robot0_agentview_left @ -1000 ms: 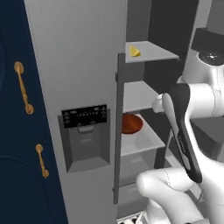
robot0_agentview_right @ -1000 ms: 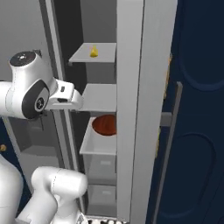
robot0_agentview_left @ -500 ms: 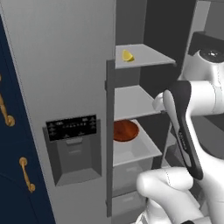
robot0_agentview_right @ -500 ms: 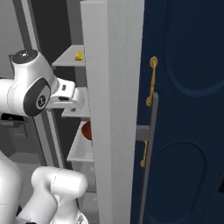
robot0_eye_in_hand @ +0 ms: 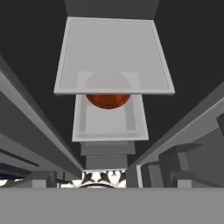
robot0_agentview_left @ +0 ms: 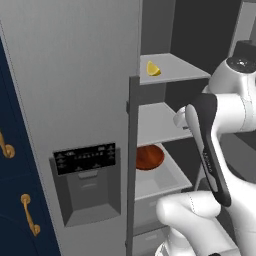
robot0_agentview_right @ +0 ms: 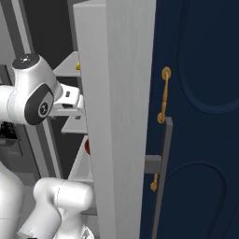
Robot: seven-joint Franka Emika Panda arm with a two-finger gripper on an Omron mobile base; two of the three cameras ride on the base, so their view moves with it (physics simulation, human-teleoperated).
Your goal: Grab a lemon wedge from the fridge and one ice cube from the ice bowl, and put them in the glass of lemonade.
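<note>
One lemon wedge on fridge shelf, one reddish-brown bowl below

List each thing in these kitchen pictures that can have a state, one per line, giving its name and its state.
fridge: door swung open, shelves exposed.
lemon wedge: lying on the top shelf, not held.
reddish-brown bowl: sitting upright on a lower shelf; contents cannot be told.
middle shelf: bare.
navy cabinet: door closed.
gripper: open, holding nothing.

Navy cabinets, gold handles, dark interior, even light
</note>
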